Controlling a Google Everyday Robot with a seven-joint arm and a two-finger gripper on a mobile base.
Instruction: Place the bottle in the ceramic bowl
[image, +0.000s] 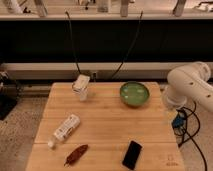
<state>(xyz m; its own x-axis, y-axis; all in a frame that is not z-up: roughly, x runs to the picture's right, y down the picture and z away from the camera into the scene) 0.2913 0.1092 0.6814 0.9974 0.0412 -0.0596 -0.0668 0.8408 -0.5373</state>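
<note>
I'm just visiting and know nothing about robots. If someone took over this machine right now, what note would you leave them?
Pincer: open and raised, at the table's right side. The white arm is folded beside the right edge of the wooden table, away from everything on it.
Bottle: lying on its side near the table's left edge, cap toward the front left corner, nothing holding it.
Ceramic bowl: back right part of the table, nothing in it.
Done: nothing yet.
Left: reach across, grip the bottle, carry it to the bowl and set it inside.
</note>
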